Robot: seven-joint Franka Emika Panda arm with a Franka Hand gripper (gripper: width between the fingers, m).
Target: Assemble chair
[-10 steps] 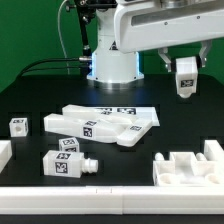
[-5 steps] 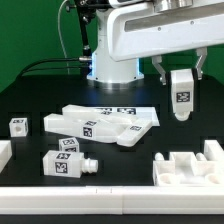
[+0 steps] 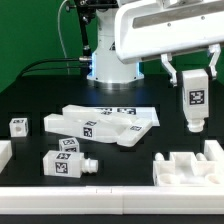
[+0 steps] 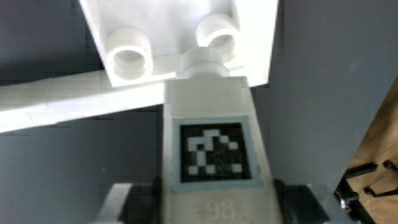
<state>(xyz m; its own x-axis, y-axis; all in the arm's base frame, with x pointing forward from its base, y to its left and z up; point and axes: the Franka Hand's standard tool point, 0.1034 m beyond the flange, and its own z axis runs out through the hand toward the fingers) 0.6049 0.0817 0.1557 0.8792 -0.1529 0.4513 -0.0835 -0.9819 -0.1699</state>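
Observation:
My gripper (image 3: 192, 80) is shut on a long white chair piece (image 3: 196, 103) with a black-and-white tag, which hangs upright below the fingers at the exterior view's right. It hovers above a white blocky part with recesses (image 3: 188, 166) near the front right. In the wrist view the held piece (image 4: 214, 130) runs out from between my gripper (image 4: 217, 205) fingers. Beyond its end lies a white part with two round sockets (image 4: 175, 45). Flat tagged slabs (image 3: 105, 123) lie piled in the middle of the table.
A small tagged cube (image 3: 18, 126) sits at the exterior view's left. A tagged block with a short peg (image 3: 65, 161) lies at the front left, and a white corner piece (image 3: 5, 152) at the left edge. The robot base (image 3: 112, 62) stands behind.
My gripper has carried the tagged piece toward the exterior view's right.

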